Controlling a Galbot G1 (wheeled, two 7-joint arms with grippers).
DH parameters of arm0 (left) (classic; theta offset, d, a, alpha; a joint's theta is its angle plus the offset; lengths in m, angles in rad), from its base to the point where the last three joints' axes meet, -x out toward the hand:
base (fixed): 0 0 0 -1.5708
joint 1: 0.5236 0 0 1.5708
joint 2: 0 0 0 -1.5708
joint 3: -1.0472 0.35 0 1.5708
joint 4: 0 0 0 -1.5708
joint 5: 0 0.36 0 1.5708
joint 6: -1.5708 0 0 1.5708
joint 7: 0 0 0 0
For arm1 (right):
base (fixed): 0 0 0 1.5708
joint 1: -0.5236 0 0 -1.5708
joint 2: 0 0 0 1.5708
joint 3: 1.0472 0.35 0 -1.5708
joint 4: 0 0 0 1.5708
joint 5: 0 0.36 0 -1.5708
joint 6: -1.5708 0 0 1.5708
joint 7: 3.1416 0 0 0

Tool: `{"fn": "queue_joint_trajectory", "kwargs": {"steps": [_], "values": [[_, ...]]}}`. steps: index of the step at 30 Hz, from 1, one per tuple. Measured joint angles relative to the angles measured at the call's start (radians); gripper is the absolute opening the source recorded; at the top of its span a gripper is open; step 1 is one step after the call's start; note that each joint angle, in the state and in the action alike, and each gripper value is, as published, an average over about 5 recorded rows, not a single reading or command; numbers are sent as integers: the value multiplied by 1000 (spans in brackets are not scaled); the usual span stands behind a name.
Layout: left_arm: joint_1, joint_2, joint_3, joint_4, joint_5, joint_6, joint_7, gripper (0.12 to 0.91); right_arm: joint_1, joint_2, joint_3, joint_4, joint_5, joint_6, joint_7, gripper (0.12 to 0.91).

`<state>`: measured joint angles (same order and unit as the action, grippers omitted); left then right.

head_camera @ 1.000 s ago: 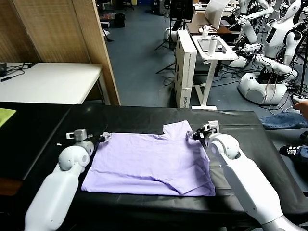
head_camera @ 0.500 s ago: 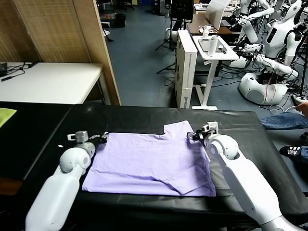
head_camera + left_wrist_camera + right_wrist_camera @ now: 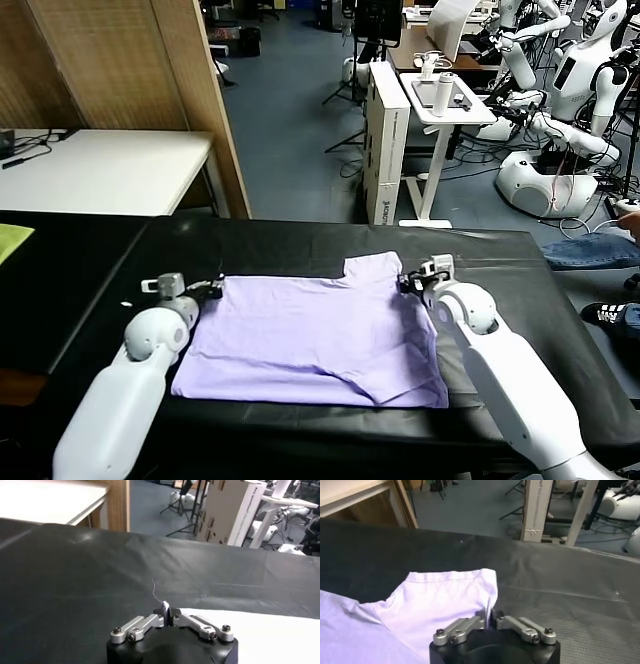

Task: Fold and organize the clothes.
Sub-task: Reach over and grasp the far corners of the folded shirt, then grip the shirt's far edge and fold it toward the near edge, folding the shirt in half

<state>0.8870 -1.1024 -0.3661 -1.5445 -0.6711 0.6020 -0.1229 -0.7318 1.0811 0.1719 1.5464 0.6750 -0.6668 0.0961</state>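
1. T-shirt (image 3: pixel 315 338) was laid out flat on the black table (image 3: pixel 300 250), thin soft lavender fabric, with its far edge between the two grippers. Compared with a second earlier, both sets of fingers had gone from spread to pinched together, and the sleeve on the right side looked tugged a bit further to the right.
2. Left gripper (image 3: pixel 212 290) sat at the shirt's far left corner, clamped on the fabric edge. Right gripper (image 3: pixel 406 282) was at the far right sleeve, closed on its side edge.
3. Left wrist view showed something the head view couldn't: a sliver of cloth squeezed between the fingertips (image 3: pixel 166 615), plus a loose thread (image 3: pixel 155 588) lying on the table's finely textured surface.
4. Right wrist view showed the sleeve's side edge (image 3: pixel 451 577) running into the closed gripper (image 3: pixel 490 618), with the fabric puckering slightly there.
5. Head view alone caught a fold crease near the shirt's near edge and a yellow-green cloth (image 3: pixel 12 240) off to the far left.
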Motion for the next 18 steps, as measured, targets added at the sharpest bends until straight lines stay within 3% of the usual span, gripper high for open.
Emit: {"fn": "queue_joint_trajectory", "kwargs": {"steps": [5, 18], "values": [[34, 11, -27, -52, -12, -7, -2, 189, -45, -34, 32, 69, 27, 36, -12, 139], [184, 21, -121, -236, -21, -31, 0, 189, -185, -109, 127, 281, 43, 35, -26, 139]]}}
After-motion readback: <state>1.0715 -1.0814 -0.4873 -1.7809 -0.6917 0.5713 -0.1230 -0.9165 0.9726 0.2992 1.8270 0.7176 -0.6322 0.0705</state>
